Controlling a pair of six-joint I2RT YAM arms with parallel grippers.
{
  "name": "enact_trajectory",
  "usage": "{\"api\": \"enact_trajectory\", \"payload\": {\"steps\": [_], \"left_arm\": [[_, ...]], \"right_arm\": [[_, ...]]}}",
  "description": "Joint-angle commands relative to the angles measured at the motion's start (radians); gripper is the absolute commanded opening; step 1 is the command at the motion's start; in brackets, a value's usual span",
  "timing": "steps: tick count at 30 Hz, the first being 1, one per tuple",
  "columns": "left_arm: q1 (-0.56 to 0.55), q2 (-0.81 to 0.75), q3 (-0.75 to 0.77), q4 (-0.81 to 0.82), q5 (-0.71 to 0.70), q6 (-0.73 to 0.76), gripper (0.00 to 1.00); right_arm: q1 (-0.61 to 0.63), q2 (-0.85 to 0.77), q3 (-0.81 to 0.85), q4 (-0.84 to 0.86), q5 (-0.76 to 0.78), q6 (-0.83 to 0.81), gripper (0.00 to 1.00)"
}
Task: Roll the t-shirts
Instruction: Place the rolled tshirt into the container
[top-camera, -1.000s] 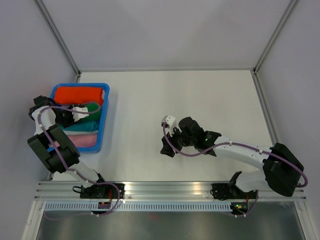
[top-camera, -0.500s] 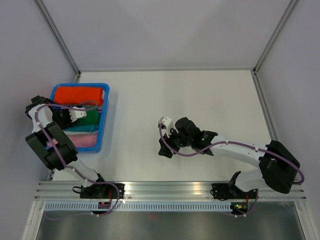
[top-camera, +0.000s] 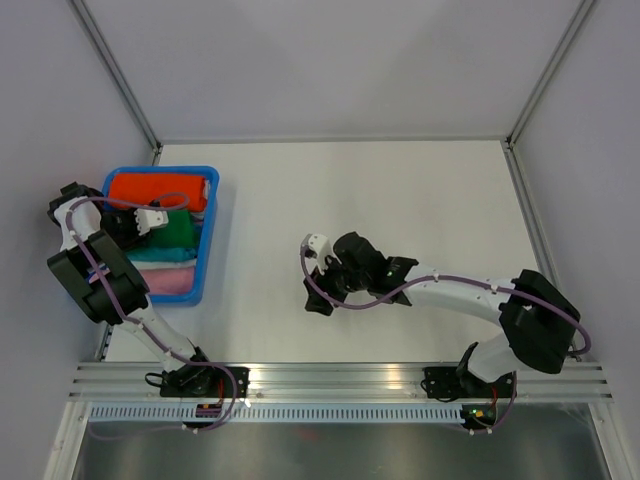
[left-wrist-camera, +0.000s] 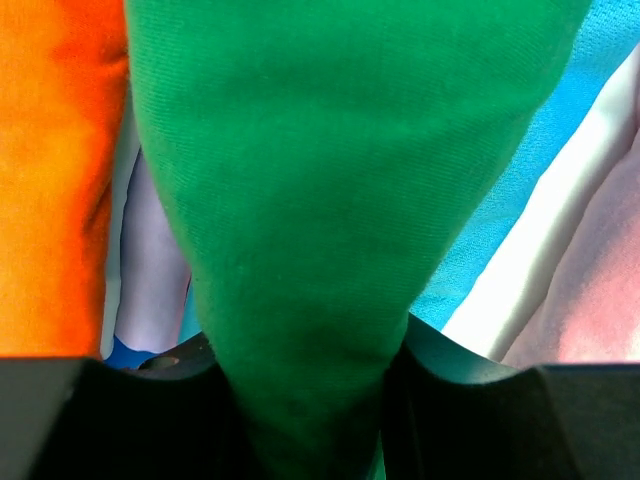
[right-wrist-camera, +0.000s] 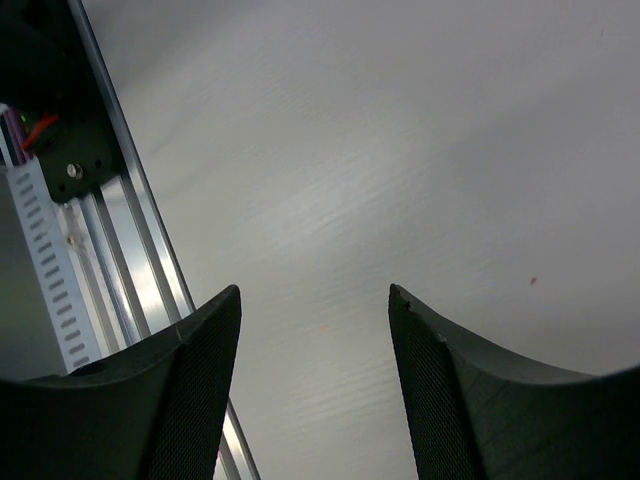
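The emerald-green t-shirt (top-camera: 180, 230) lies in the blue bin (top-camera: 207, 240) between the orange-red bundle (top-camera: 160, 189) and the teal bundle (top-camera: 165, 256). My left gripper (top-camera: 158, 222) is over the bin and shut on a fold of the green t-shirt (left-wrist-camera: 300, 180), which fills the left wrist view between the dark fingers (left-wrist-camera: 470, 400). My right gripper (top-camera: 320, 292) is open and empty, low over the bare white table (right-wrist-camera: 400, 150) in the middle; its fingers (right-wrist-camera: 190, 380) stand wide apart.
A pink cloth (top-camera: 165, 281) lies at the bin's near end. In the left wrist view the orange-red bundle (left-wrist-camera: 50, 170) is on the left, the teal cloth (left-wrist-camera: 520, 170) and pink cloth (left-wrist-camera: 600, 290) on the right. The metal rail (right-wrist-camera: 120, 260) runs along the near table edge.
My left gripper has drawn back a little to the left with the green t-shirt in it. My right arm has moved left across the table, still open.
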Motion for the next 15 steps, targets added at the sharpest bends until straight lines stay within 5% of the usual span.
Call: {"api": "enact_trajectory", "payload": {"steps": [1,15], "left_arm": [[0.006,0.004,0.02,0.027,0.041,0.356,0.43],[0.001,-0.054,-0.075,0.027,0.064,0.434,0.44]], "right_arm": [[0.011,0.051,0.19,0.106,0.012,-0.023,0.67],[0.023,0.999,1.312,0.479,0.067,0.275,0.65]]}}
